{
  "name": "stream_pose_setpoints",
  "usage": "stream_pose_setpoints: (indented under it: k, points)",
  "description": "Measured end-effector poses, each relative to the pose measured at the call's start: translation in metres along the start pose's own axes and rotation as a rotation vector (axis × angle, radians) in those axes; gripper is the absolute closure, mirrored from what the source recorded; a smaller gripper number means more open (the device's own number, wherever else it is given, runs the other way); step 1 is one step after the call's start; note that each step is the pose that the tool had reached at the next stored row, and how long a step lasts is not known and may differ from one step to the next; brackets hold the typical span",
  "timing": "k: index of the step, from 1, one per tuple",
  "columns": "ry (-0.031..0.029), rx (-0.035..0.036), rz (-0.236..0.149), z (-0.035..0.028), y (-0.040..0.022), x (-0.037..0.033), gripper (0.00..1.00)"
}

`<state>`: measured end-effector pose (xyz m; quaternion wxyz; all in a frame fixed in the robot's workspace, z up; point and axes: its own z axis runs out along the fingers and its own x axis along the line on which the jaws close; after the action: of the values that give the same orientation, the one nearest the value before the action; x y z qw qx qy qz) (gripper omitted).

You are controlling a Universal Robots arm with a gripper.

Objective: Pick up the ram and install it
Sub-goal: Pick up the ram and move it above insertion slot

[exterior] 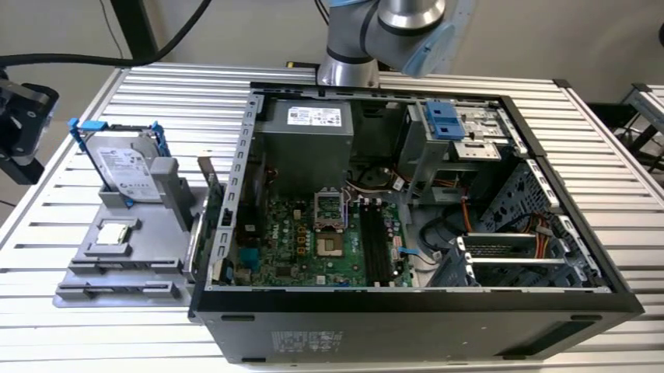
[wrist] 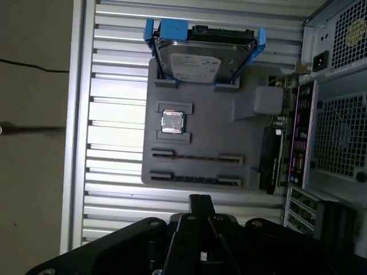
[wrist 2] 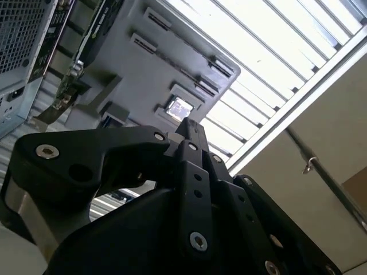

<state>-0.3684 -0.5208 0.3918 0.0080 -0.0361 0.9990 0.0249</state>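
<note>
Two ram sticks stand on edge in holders at the near end of a grey tray (wrist: 241,140). In the first wrist view they are thin dark strips, one (wrist: 195,157) nearer the processor chip, the other (wrist: 195,179) nearer my gripper. The exterior view shows the outer stick (exterior: 114,289) at the tray's front. My gripper (wrist: 200,200) hovers well above the tray, off its ram end, touching nothing. Its fingertips meet at one point in both wrist views (wrist 2: 189,126), shut and empty. The motherboard's long black slots (exterior: 374,241) lie inside the open case.
The tray also holds a silver hard drive in blue rails (wrist: 198,57), a processor chip (wrist: 172,121) and an upright expansion card (exterior: 213,225) next to the case wall (exterior: 244,194). My black gripper, below a thick cable (exterior: 21,116), hangs at the exterior view's left edge.
</note>
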Motion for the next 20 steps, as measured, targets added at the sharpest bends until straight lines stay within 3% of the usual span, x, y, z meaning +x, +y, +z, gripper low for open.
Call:
stream_pose_setpoints:
  k: [20]
  points:
    - [0.0135,-0.0048,-0.274,-0.0001,0.0,0.0002,1.0]
